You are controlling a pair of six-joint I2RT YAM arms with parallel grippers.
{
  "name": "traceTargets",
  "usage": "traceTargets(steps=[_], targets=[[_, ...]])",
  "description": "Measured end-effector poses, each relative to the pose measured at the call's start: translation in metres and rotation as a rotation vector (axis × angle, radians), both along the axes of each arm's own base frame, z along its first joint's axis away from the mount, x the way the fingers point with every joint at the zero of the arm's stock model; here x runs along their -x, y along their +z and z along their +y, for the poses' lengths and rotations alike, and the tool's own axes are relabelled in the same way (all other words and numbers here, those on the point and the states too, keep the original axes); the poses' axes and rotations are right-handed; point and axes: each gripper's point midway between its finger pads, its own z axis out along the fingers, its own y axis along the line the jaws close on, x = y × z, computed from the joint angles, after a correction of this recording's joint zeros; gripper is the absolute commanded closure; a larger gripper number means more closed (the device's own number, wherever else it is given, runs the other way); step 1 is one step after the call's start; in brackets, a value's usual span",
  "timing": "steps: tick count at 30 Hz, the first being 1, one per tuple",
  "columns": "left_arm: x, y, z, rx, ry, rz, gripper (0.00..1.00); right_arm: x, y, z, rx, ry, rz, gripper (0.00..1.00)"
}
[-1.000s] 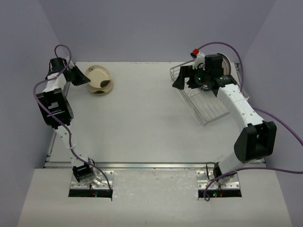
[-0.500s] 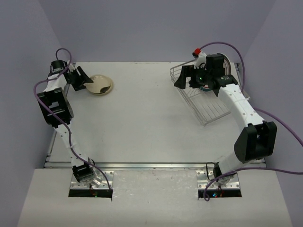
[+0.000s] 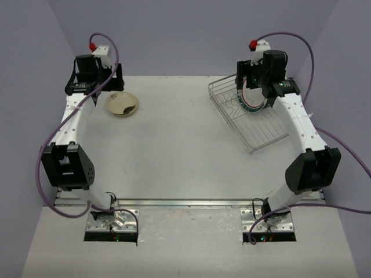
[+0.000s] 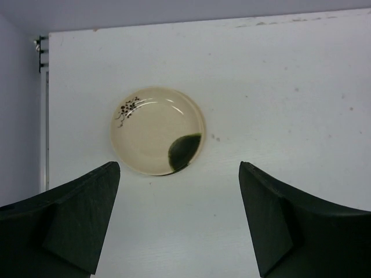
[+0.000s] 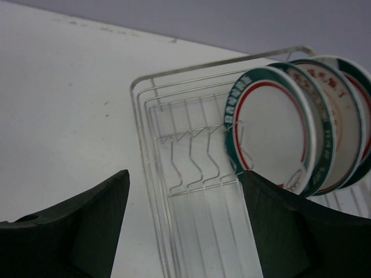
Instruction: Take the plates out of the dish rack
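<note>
Two robot arms above a white table [image 3: 174, 150], two plates out of the dish rack and others standing in it.
A cream plate [image 4: 153, 130] with a dark green patch lies flat on another at the table's 10 o'clock. The left gripper [image 4: 178, 174] hangs above it, jaws spread wide and empty. At 2 o'clock sits the wire rack [image 5: 174, 72], with at least three green-rimmed plates [image 5: 272, 127] standing on edge at its far end. The right gripper [image 5: 184, 176] hangs above the rack, also spread and empty.
</note>
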Motion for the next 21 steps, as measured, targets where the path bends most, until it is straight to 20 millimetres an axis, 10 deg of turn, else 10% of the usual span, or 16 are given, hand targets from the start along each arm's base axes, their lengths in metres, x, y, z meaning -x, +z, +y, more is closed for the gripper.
traceTargets(steps=[4, 9, 21], targets=[[0.031, 0.027, -0.045, -0.095, -0.085, -0.090, 0.18, -0.039, 0.011, -0.047, 0.132, -0.091, -0.067, 0.40], [0.042, 0.014, -0.064, -0.151, -0.112, -0.073, 0.18, -0.069, -0.023, -0.093, 0.286, -0.145, -0.017, 0.50], [0.049, -0.007, -0.067, -0.178, -0.103, -0.023, 0.18, -0.101, -0.082, -0.118, 0.425, -0.079, 0.076, 0.59]])
